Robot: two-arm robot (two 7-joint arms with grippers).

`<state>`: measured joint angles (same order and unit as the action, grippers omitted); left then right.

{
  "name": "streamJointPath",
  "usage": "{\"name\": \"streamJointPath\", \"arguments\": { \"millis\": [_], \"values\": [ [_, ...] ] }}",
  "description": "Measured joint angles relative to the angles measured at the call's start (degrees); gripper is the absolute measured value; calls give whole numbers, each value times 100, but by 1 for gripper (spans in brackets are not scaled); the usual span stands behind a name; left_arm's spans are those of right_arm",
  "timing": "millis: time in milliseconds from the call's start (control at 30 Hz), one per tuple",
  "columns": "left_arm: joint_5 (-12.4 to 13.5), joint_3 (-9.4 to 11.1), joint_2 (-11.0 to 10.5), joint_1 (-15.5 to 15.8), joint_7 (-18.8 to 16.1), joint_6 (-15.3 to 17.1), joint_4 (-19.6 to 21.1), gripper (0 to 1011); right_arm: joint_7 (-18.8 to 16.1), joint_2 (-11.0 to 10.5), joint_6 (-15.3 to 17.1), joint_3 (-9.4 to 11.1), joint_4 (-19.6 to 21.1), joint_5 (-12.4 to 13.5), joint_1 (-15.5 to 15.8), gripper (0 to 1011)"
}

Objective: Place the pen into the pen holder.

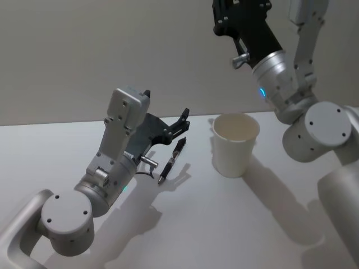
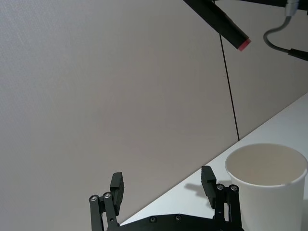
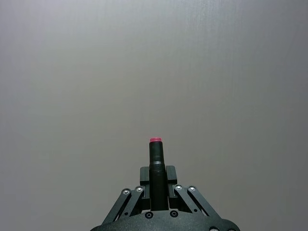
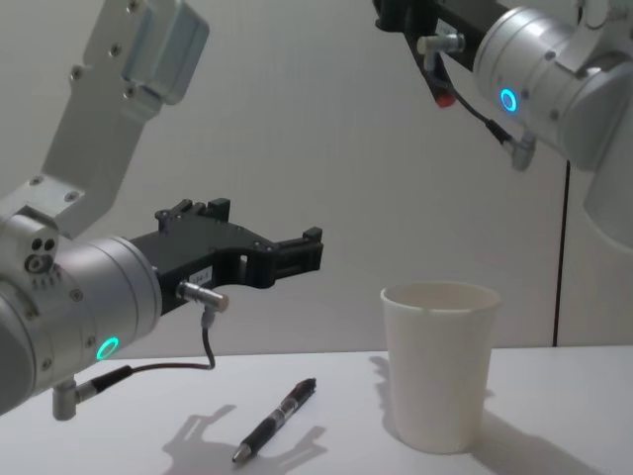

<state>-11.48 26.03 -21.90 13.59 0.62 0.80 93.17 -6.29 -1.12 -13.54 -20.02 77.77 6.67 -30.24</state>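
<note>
Where the right gripper [image 3: 156, 176] sits high above the table [image 1: 224, 224], we see its fingers clenched on a dark red-ended pen [image 3: 155, 153], whose red end projects beyond them. Lower and to the left, the left gripper [image 2: 162, 185] hangs released, fingers [image 2: 117, 185] spread apart, clear of the table and touching nothing. Below its fingertips we find a second, black pen [image 1: 171, 161] lying flat on the table. Near that pen, to its right, the pen holder [image 1: 235, 145], a white paper cup, stands upright on the table.
</note>
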Motion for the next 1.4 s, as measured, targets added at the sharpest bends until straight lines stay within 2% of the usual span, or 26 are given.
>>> {"name": "streamJointPath", "arguments": {
  "millis": [300, 600, 1000, 1400],
  "values": [
    [0, 0, 0, 0, 0, 0, 0, 1001, 156, -82, 130, -21, 200, -58, 224, 185],
    [0, 0, 0, 0, 0, 0, 0, 1001, 252, -157, 232, -21, 235, -76, 403, 185],
    [0, 0, 0, 0, 0, 0, 0, 1001, 307, -209, 331, -20, 67, -87, 565, 185],
    [0, 0, 0, 0, 1, 0, 0, 1001, 298, -172, 360, -74, -94, -87, 630, 185]
  ]
}}
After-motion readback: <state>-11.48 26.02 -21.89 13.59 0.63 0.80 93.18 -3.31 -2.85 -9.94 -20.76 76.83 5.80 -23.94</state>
